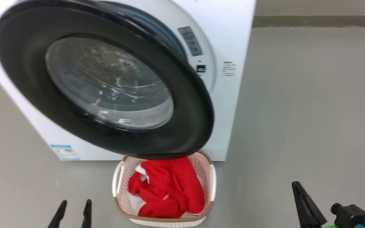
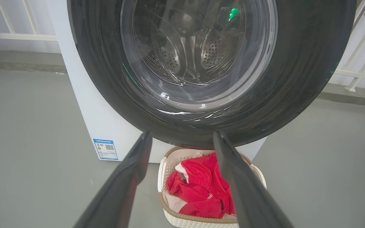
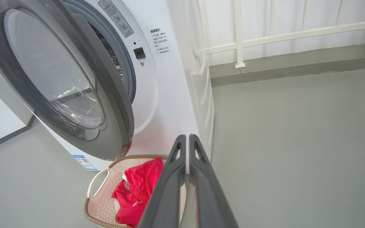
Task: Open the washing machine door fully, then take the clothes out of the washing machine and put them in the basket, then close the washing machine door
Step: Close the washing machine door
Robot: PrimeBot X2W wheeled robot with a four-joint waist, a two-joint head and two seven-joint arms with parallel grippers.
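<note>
We're seeing the clothes (image 1: 166,190) lying in the basket (image 1: 213,183), which is sitting on the floor against the washing machine (image 1: 233,31), under the lower rim of the washing machine door (image 1: 27,63) standing ajar. Left gripper (image 1: 76,202) is hanging wide open and empty; right gripper (image 3: 187,136) is holding its fingers pressed together on nothing.

Bright, even light filled all three views. To the right of the washing machine door (image 1: 106,79) in the right wrist view, the white curtain (image 3: 280,19) was washed out. Shadows on the grey floor (image 1: 296,110) below the door were faint. White streaks of glare and a green glint (image 2: 233,13) crossed the door's glass. Before the door, the left gripper (image 2: 182,139) looked soft, and the wrist views bowed at their edges.
</note>
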